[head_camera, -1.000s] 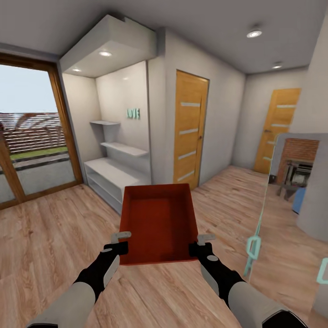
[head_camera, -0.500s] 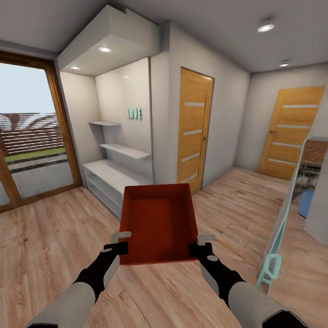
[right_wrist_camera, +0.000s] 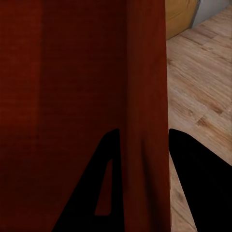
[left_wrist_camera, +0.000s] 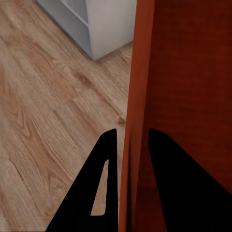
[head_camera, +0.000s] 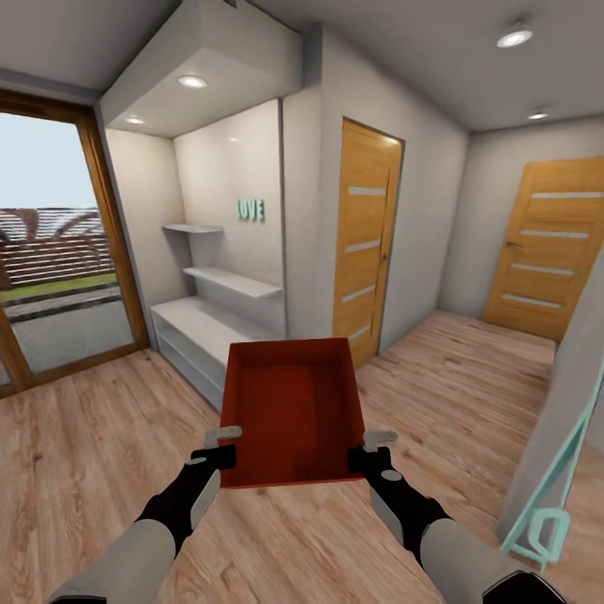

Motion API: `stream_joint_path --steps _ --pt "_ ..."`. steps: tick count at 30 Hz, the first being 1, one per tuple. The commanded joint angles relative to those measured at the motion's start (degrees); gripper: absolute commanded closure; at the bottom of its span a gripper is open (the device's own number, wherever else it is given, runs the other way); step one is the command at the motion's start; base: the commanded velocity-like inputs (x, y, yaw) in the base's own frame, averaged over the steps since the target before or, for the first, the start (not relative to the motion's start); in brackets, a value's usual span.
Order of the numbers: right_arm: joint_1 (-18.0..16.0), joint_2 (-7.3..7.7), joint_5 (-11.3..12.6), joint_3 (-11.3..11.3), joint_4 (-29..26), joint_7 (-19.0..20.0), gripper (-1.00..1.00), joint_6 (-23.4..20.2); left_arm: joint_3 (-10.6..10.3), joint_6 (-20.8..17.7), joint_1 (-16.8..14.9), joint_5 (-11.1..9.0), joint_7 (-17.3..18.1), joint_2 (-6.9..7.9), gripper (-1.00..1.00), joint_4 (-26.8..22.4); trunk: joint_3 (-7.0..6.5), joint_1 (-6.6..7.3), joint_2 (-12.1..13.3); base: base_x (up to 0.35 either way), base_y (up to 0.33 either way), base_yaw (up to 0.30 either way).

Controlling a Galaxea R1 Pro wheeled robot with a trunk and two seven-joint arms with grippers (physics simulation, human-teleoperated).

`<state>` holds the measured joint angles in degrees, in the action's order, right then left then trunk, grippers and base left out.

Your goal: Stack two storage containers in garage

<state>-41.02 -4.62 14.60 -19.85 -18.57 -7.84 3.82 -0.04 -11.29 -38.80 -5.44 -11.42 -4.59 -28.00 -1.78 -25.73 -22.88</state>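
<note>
One orange-red storage container (head_camera: 289,411) hangs level in front of me, open side up and empty. My left gripper (head_camera: 221,445) is shut on its left wall, my right gripper (head_camera: 376,449) on its right wall. In the left wrist view the dark fingers (left_wrist_camera: 104,183) straddle the thin red wall (left_wrist_camera: 140,87). The right wrist view shows the same clamp, with fingers (right_wrist_camera: 193,183) on either side of the wall (right_wrist_camera: 145,72). Light wood-plank floor (head_camera: 92,453) lies below. The garage is out of view.
A white shelf alcove (head_camera: 220,312) stands straight ahead behind the container. A wooden door (head_camera: 365,243) is to its right and another (head_camera: 549,252) farther right. Glass doors (head_camera: 50,252) are at the left. A grey wall corner (head_camera: 570,419) with a teal frame (head_camera: 554,503) is close on my right.
The whole view has shifted: the alcove and doors look nearer, and the brick fireplace at the right has left the picture. Container and grippers keep their place before me.
</note>
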Motion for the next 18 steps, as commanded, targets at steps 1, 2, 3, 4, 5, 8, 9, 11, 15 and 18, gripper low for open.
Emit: stream_joint_path --steps 1,2,3,4,5,8,9,11,15,18 --pt "-0.03 0.23 0.78 -0.28 1.71 -0.43 1.0 0.31 0.95 -0.39 -0.05 0.78 -0.51 0.11 1.0 -0.3 0.01 -0.05 -0.04 0.322 0.117 0.0" --pt "-0.03 0.24 0.78 -0.28 1.7 -0.43 1.0 0.31 0.96 -0.39 -0.05 0.78 -0.52 0.11 1.0 -0.3 0.01 -0.05 -0.04 0.322 0.117 0.0" --pt "-0.03 0.24 0.78 -0.28 1.7 -0.43 1.0 0.31 0.94 -0.39 -0.05 0.78 -0.52 0.11 1.0 -0.3 0.01 -0.05 -0.04 0.322 0.117 0.0" --pt "-0.03 0.23 0.78 -0.28 1.7 -0.43 1.0 0.31 0.95 -0.39 -0.05 0.78 -0.53 0.11 1.0 -0.3 0.01 -0.05 -0.04 0.322 0.117 0.0" --pt "-0.03 0.23 0.78 -0.28 1.7 -0.44 1.0 0.31 0.94 -0.39 -0.05 0.78 -0.53 0.11 1.0 -0.3 0.01 -0.05 -0.04 0.322 0.117 0.0" --pt "-0.03 0.23 0.78 -0.28 1.7 -0.43 1.0 0.31 0.92 -0.39 -0.05 0.78 -0.53 0.1 1.0 -0.3 0.01 -0.05 -0.04 0.322 0.114 0.0" --pt "-0.03 0.23 0.78 -0.28 1.7 -0.45 1.0 0.31 0.92 -0.39 -0.05 0.78 -0.53 0.1 1.0 -0.3 0.01 -0.05 -0.04 0.322 0.094 0.0" --pt "-0.03 0.23 0.78 -0.28 1.7 -0.43 1.0 0.31 0.92 -0.38 -0.05 0.78 -0.53 0.12 1.0 -0.3 0.01 -0.05 -0.04 0.322 0.053 0.0" --pt "-0.03 0.23 0.78 -0.27 1.7 -0.47 1.0 0.35 0.92 -0.38 -0.05 0.78 -0.53 0.12 1.0 -0.3 0.01 -0.05 -0.04 0.291 0.008 0.0" --pt "-0.03 0.23 0.78 -0.28 1.71 -0.44 1.0 0.38 0.92 -0.38 -0.05 0.78 -0.53 0.11 1.0 -0.3 0.01 -0.05 -0.04 0.176 0.002 0.0"
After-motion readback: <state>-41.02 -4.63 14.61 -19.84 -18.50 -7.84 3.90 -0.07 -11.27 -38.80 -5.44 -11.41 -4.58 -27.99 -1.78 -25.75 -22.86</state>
